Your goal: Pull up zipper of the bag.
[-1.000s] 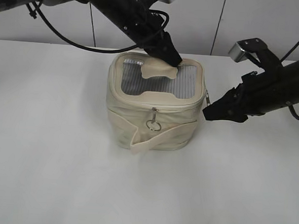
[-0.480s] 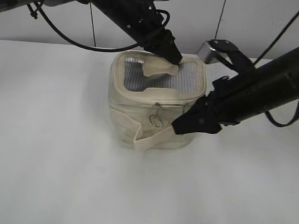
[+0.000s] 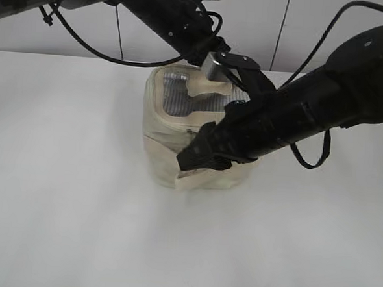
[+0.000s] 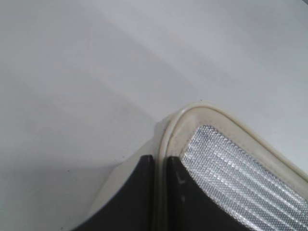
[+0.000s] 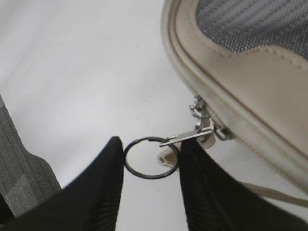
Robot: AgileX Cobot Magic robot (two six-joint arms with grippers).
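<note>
The cream bag (image 3: pixel 160 151) stands mid-table with its grey ribbed lid window (image 3: pixel 176 94) facing up. My left gripper (image 4: pixel 160 161) is shut on the lid rim (image 4: pixel 202 108) at the bag's back edge; in the exterior view the right arm hides its tips. My right gripper (image 3: pixel 192 158) reaches across the bag's front. In the right wrist view its fingers (image 5: pixel 151 144) grip the silver ring pull (image 5: pixel 148 177), which hangs from a metal slider (image 5: pixel 207 127) on the zipper under the lid rim. The ring touches both fingers.
The white table (image 3: pixel 64 201) spreads round the bag, with a pale wall (image 3: pixel 251 23) behind it. The right arm (image 3: pixel 311 105) lies across the bag's right and front. The bag's wide strap (image 3: pixel 205 178) shows under the gripper.
My right arm has swung left from beside the bag across its front, drawing along the ring pull it already held. The bag has shifted slightly. The left gripper has stayed on the rim.
</note>
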